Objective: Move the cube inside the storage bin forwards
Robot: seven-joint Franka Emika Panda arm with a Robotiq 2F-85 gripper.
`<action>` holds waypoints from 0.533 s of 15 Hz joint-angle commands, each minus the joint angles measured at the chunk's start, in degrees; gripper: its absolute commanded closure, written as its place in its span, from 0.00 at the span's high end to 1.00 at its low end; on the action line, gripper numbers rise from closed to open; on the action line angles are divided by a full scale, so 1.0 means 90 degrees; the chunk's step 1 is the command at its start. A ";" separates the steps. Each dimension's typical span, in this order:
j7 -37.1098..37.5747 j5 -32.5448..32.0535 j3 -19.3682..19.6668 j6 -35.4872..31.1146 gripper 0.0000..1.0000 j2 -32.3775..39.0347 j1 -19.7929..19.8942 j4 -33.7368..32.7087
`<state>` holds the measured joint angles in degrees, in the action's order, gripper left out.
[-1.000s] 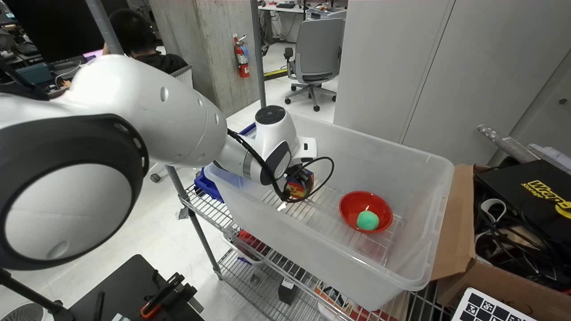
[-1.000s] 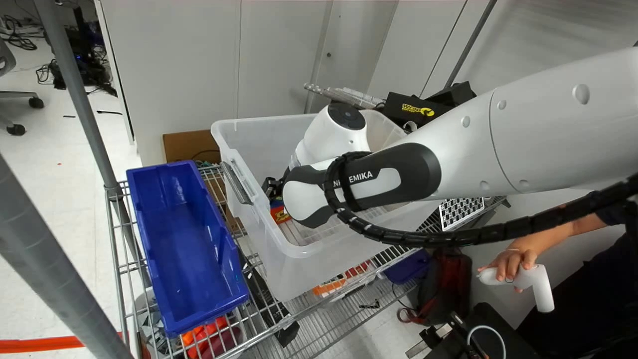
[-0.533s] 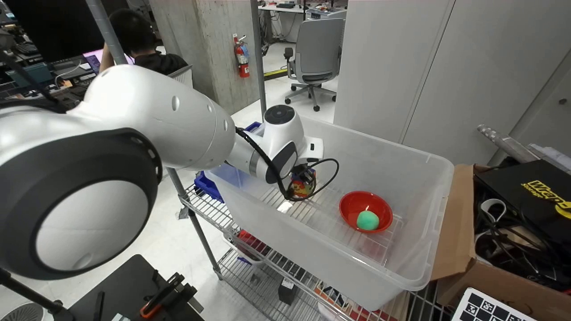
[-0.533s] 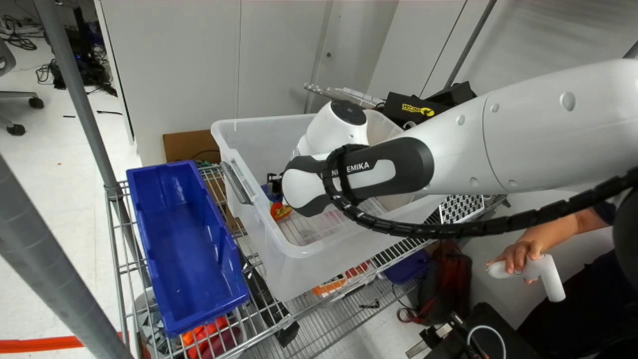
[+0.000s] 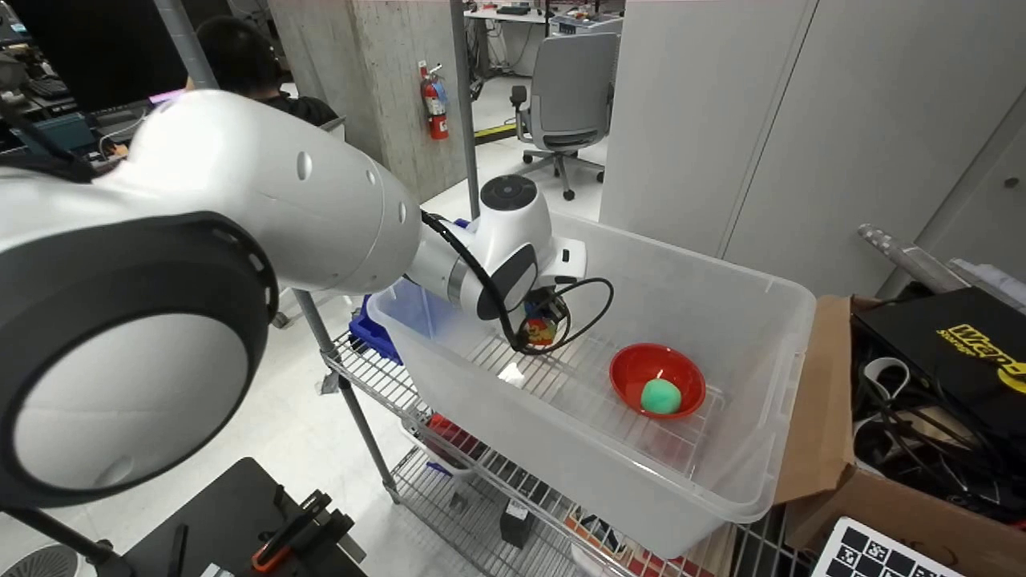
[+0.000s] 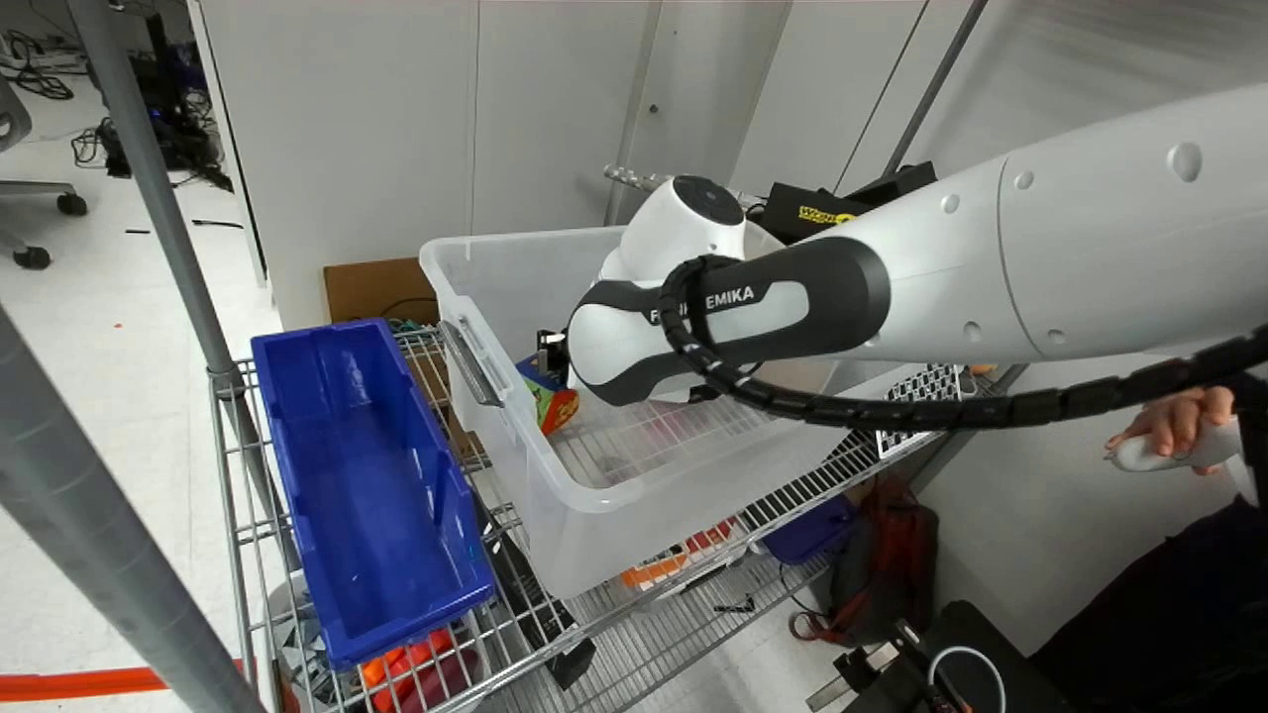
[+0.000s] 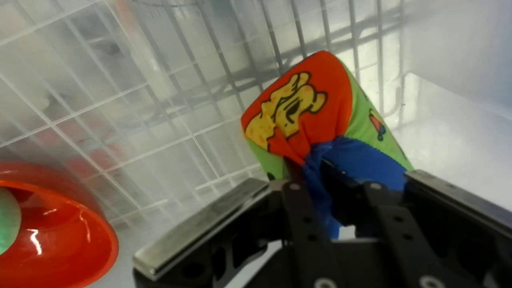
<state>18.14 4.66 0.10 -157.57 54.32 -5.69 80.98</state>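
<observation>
- Red, green and blue cloth: cube, yellow figure printed on its red face.
- Where: inside bin, near the end beside the blue tray; bowl with ball lies clearly apart, toward the opposite end.
- Key relation: cube lies straight ahead of gripper, projecting past the tips in the wrist view rather than off to one side. No reach remains; cube should follow wherever gripper goes.
- Axis: no longer side made out. Cube sits askew to the lines of the bin floor, red face toward the wrist view.
- Gripper: fingers drawn close together, only a bunched fold of blue cloth between them; creases run into the pinch.
- Cube's underside: cannot tell whether it touches the bin floor or hangs just above.
- Stage (judged): grasp made, carry not finished.
- Next (judged): a low, level carry with the pinch kept tight. Views do not settle which way "forwards" runs; if toward bowl, steer clear of it.
- Risk (judged): one soft fold takes the load, so cube may swing or slip.
</observation>
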 commanded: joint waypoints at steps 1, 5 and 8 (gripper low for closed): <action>-0.0167 0.0290 -0.0091 0.0119 0.03 -0.1215 0.0241 0.1290; 0.0162 0.0503 0.0123 0.0562 0.03 -0.2374 0.0367 0.2635; 0.0202 0.0681 0.0171 0.0762 0.03 -0.2858 0.0536 0.3253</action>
<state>19.30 8.37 1.28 -152.30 34.65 -1.69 102.99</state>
